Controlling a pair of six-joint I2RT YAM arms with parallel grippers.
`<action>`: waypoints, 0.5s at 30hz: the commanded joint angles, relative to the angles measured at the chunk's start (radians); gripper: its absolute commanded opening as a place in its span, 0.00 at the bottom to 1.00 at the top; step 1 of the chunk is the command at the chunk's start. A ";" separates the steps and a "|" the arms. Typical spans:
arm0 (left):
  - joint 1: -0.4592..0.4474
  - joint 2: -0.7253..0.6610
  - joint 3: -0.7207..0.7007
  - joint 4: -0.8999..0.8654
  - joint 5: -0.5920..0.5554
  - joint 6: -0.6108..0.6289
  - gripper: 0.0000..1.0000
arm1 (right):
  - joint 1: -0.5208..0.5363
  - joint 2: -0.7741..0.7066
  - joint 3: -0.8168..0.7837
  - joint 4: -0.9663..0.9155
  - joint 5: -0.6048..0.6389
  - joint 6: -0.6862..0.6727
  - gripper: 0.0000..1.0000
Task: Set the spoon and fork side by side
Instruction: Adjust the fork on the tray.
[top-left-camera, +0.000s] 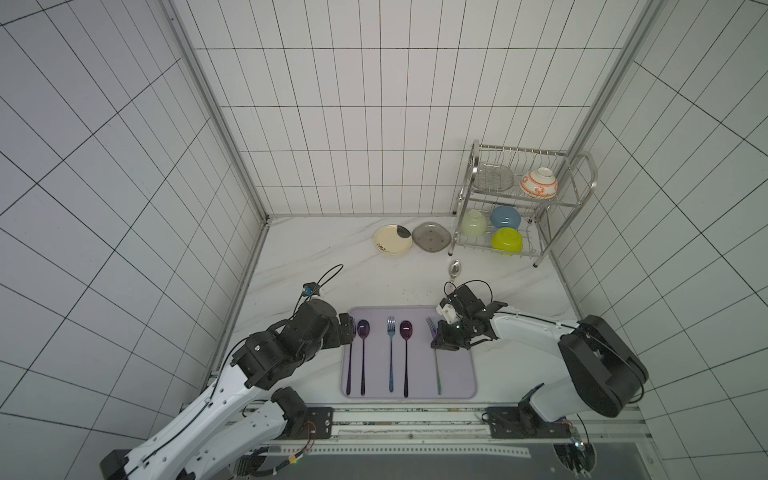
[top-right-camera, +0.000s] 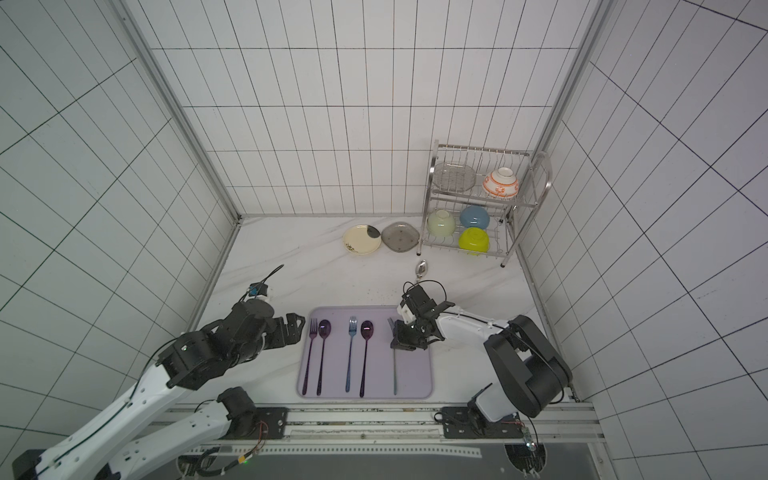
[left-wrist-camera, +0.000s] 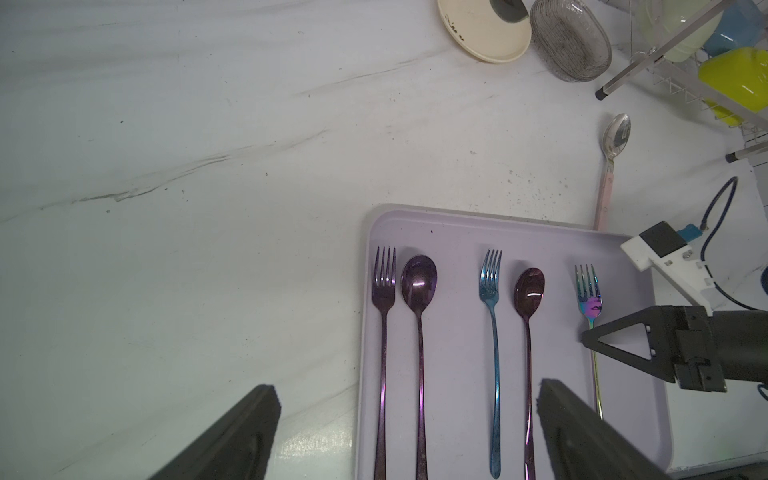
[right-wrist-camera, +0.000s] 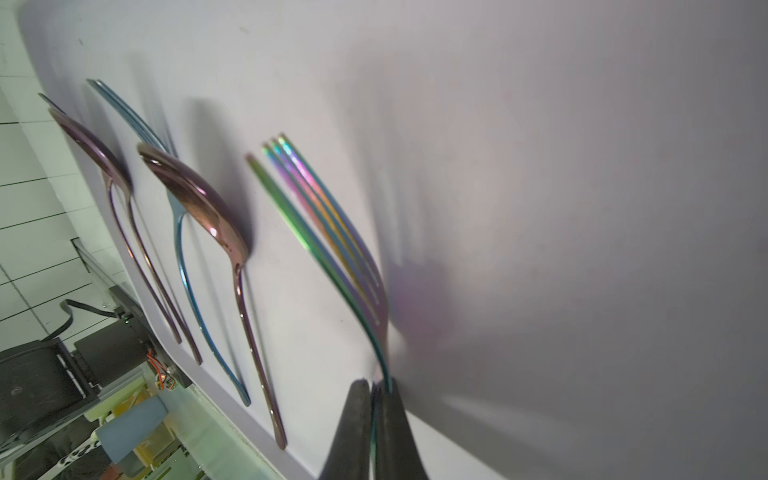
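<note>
Right pincer (right-wrist-camera: 376, 388) clenched on rainbow fork (left-wrist-camera: 589, 297) neck, placing it at right end of lilac tray (left-wrist-camera: 457, 232); left pincer (left-wrist-camera: 407, 388) released, idle; next: fetch pink-handled spoon (left-wrist-camera: 615, 135) off tabletop (left-wrist-camera: 208, 124), lay beside fork.

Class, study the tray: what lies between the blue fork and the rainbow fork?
A single dark purple spoon lies between the blue fork and the rainbow fork, parallel to both and touching neither. The left wrist view shows it best.

The left gripper (left-wrist-camera: 409, 395) hovers low on the left, jaws spread wide (arm stretched forward); the right gripper (right-wrist-camera: 376, 384), wrist tipped down, pinches a fork (right-wrist-camera: 332, 232).
</note>
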 joint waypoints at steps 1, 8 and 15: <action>0.003 -0.002 -0.003 0.007 -0.006 -0.001 0.98 | -0.029 0.034 -0.031 0.039 -0.025 -0.035 0.00; 0.004 -0.005 -0.004 0.007 -0.008 -0.004 0.98 | -0.059 0.045 -0.079 0.009 0.014 -0.069 0.02; 0.004 0.003 -0.003 0.009 -0.004 0.000 0.98 | -0.083 0.021 -0.102 -0.017 0.046 -0.079 0.13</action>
